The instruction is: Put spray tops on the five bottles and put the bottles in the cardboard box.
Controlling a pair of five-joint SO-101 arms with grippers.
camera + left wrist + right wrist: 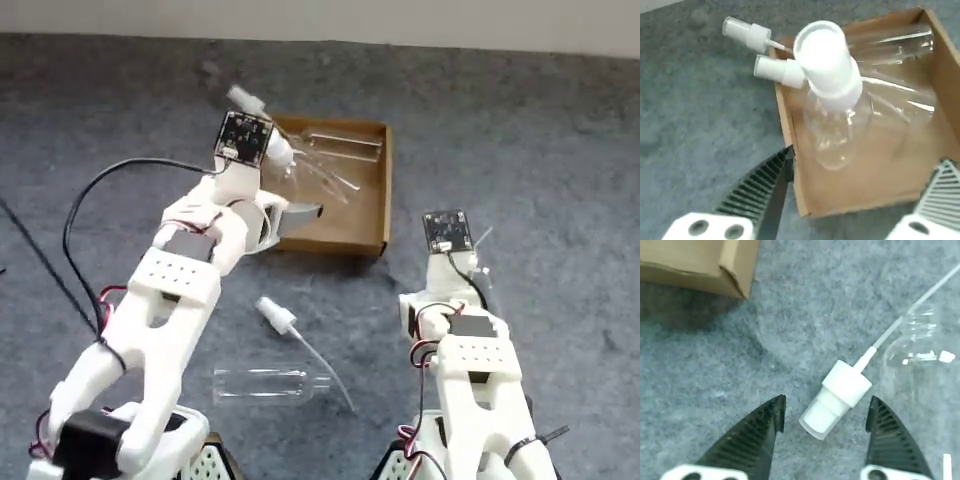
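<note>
The cardboard box (384,190) lies at the back middle of the carpet. My left gripper (860,175) hangs open just above the box (788,135). Below it a clear bottle with a white spray top (832,95) leans inside the box, free of the fingers. Two more bottles (900,45) lie in the box, only one of them capped, its spray top and a loose one poking over the box wall. My right gripper (825,415) is open low over the carpet, with a loose spray top (840,392) lying between its fingers. An uncapped clear bottle (920,370) rests beside that top.
Another loose spray top (277,316) with a long tube lies in the middle of the carpet, and an empty bottle (265,385) lies on its side in front of it. A corner of the box (700,265) is near my right gripper. A black cable (90,210) loops at the left.
</note>
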